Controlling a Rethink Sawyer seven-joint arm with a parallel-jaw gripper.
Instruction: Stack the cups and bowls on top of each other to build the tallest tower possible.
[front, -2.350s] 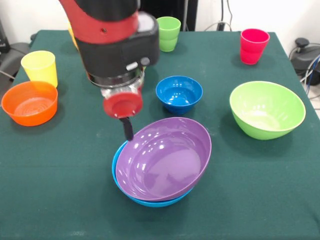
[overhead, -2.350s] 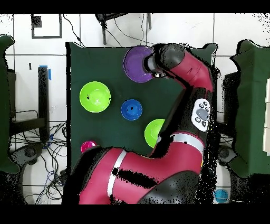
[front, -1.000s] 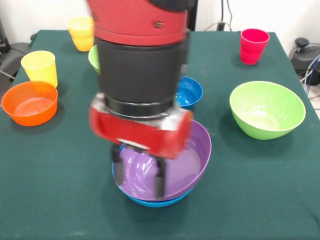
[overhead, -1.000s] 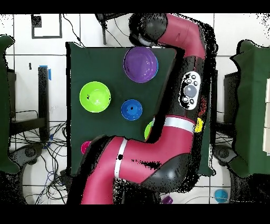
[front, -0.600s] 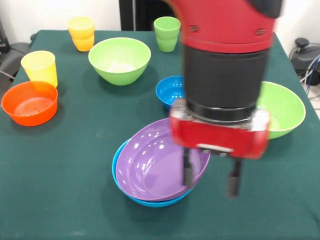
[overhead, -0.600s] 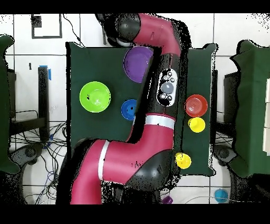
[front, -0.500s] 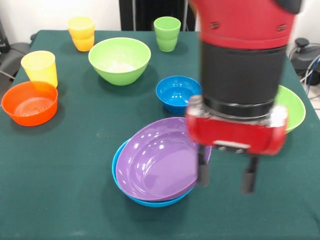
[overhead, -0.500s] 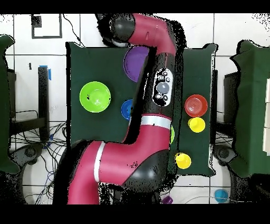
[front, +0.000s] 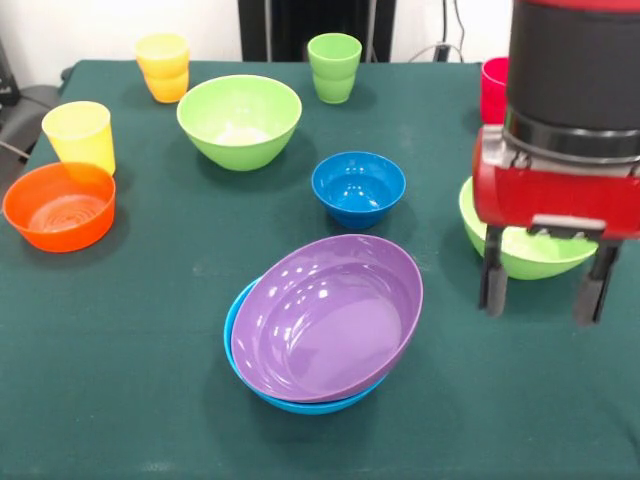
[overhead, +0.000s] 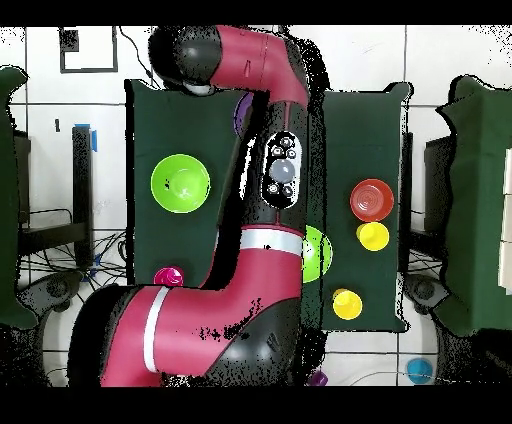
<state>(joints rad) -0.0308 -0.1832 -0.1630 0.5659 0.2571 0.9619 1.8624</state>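
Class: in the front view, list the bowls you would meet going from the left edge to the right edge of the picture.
orange bowl → light green bowl at the back → purple bowl nested in the large blue bowl → small blue bowl → light green bowl behind the end effector

table (front: 120, 400): dark green cloth | wall (front: 80, 25): white | floor (overhead: 60, 150): white tiles, cables

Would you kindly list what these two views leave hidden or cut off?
- Red cup: front view, mostly behind the arm.
- Right green bowl: front view, partly behind the hand.
- Purple bowl: overhead, only a sliver beside the arm.
- Small blue bowl: overhead, hidden under the arm.
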